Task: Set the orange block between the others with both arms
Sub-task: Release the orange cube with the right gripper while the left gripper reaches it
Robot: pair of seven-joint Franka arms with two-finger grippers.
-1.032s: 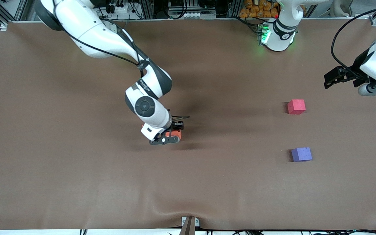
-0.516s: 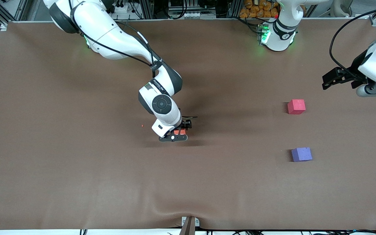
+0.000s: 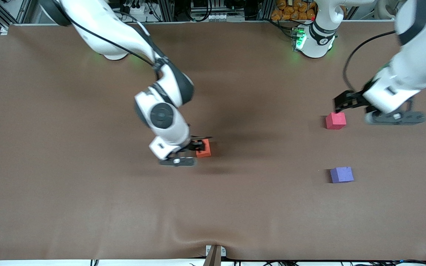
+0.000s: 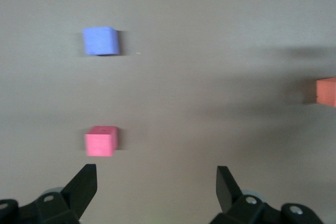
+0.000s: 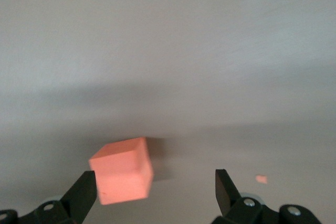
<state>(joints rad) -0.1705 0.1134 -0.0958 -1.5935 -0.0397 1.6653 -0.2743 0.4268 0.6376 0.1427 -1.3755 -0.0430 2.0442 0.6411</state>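
Observation:
The orange block (image 3: 204, 148) (image 5: 122, 170) rests on the brown table near its middle. My right gripper (image 3: 193, 148) (image 5: 155, 187) is open above it. The block lies closer to one fingertip (image 5: 84, 190) than to the second. The others stand toward the left arm's end of the table. The pinkish-red cube (image 3: 335, 120) (image 4: 101, 141) is farther from the front camera than the purple cube (image 3: 341, 174) (image 4: 101, 41). My left gripper (image 3: 342, 104) (image 4: 156, 182) hangs open and holds nothing, beside and well above the pinkish-red cube. The orange block (image 4: 326, 91) shows at the edge of the left wrist view.
A brown mat (image 3: 87, 207) covers the whole table, with a wrinkle at its front edge (image 3: 183, 236) above a small clamp (image 3: 215, 253). A tiny orange crumb (image 5: 260, 179) lies on the mat near the right gripper. Cables and racks run along the base side.
My right gripper has opened and let go of the orange block, drawing back toward the right arm's end. My left arm has swung in from the table's end to the pinkish-red cube.

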